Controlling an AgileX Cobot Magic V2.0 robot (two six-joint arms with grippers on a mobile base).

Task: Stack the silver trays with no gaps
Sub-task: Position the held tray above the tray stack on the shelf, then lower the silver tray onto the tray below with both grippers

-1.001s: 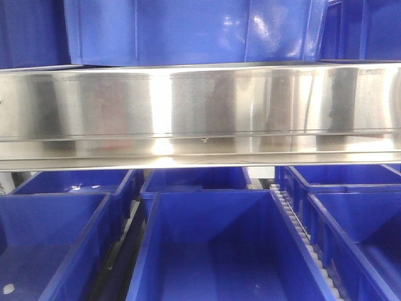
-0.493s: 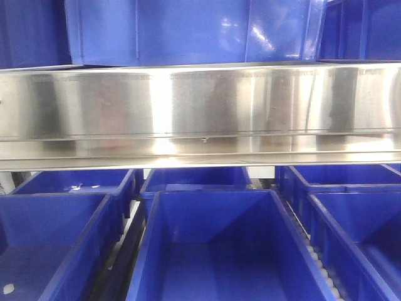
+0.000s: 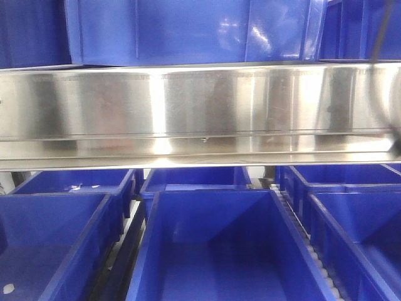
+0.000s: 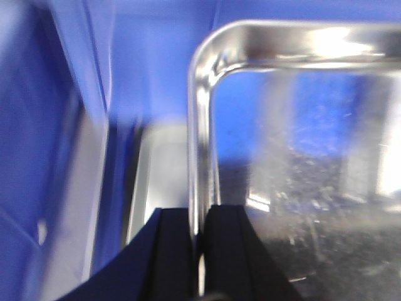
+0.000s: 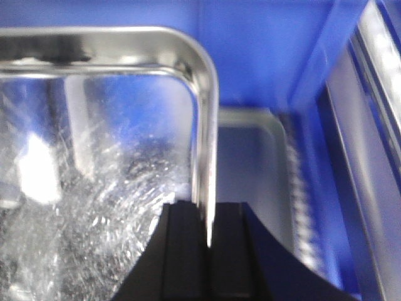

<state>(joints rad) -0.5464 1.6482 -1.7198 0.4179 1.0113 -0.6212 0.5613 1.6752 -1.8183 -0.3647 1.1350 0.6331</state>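
In the left wrist view, my left gripper (image 4: 199,216) is shut on the left rim of a shiny silver tray (image 4: 301,157), which it holds up inside a blue bin (image 4: 156,69). A second silver tray (image 4: 164,169) lies lower in the bin, beneath it. In the right wrist view, my right gripper (image 5: 208,210) is shut on the right rim of the held tray (image 5: 94,188). The lower tray (image 5: 250,169) shows beyond that rim. Neither the trays nor the grippers show in the front view.
The front view is filled by a long brushed-steel shelf rail (image 3: 200,113) with a screw. Blue bins stand above it (image 3: 188,31) and several below it (image 3: 219,251). The bin's blue walls (image 5: 326,75) close in beside the trays.
In the front view, reflections on the steel rail have shifted. A thin dark blurred line has appeared at the upper right edge. The bins have not moved.
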